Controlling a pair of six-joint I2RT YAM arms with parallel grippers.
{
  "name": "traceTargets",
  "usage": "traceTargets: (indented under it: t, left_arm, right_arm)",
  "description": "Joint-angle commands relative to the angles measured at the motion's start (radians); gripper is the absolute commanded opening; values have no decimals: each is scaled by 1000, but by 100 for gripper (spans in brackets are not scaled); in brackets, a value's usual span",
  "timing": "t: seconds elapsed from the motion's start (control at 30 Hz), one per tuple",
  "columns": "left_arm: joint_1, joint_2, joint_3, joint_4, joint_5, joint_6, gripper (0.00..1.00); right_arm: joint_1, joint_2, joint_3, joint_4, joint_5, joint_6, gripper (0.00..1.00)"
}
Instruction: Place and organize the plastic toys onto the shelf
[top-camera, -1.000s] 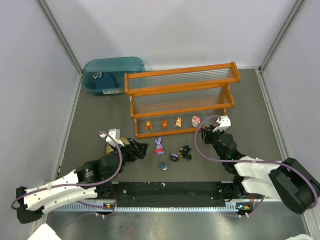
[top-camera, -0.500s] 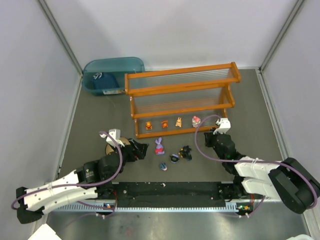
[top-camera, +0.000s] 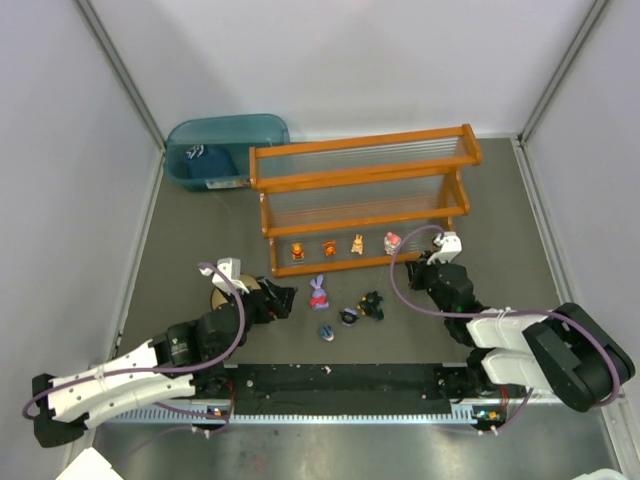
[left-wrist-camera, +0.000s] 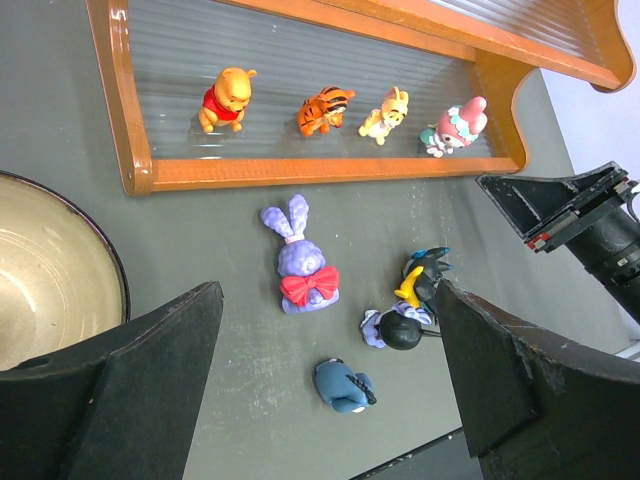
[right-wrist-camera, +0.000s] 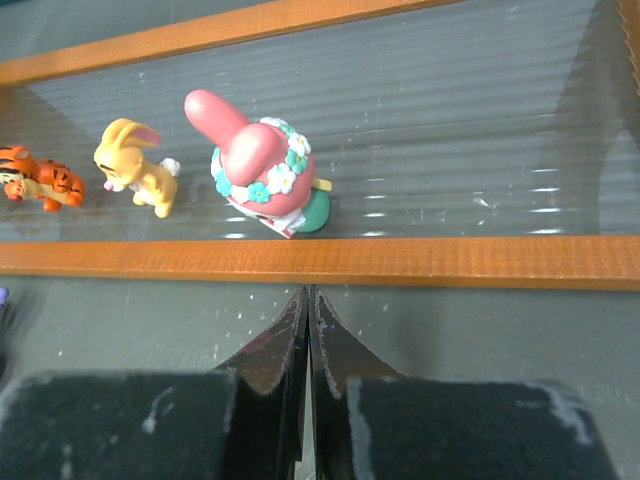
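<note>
L jaws wide open, nothing betw them. Purple bunny (left-wrist-camera: 298, 265) lies flat on the surface (left-wrist-camera: 200, 235), straight ahead of them and near, ears twd the shelf (left-wrist-camera: 300, 172). Its long axis runs w/ the approach, so the fingers would close across the narrow body. L arm (top-camera: 150, 365) is clearly the nearer one. R jaws shut, empty, just short of the shelf's front rail by the pink-red one (right-wrist-camera: 260, 165), which sits on the lower tier. Likely next: L goes fwd for the bunny

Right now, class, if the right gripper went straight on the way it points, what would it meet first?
Probably the shelf's orange front rail, right ahead of the shut right gripper; if it rides higher, the pink-red toy behind it.
</note>
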Motion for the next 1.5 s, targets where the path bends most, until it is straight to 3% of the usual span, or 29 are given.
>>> traceTargets:
  t: [0.0,0.47,0.73,1.47]
  left_arm:
    - [6,-6,2,11,-23,17,93]
    - [4,1,0,11,-27,17,93]
    - [6,-2,2,5,-29,17,93]
    - [6,4,6,11,-35,26,93]
  right_arm:
    - [-52,23,15,119,-96,2,0]
    - [-83,108,65,145,-136,-10,0]
    - [-92,202,58,246,-151,4,0]
    - [-109,277,77,312,-187,-16,0]
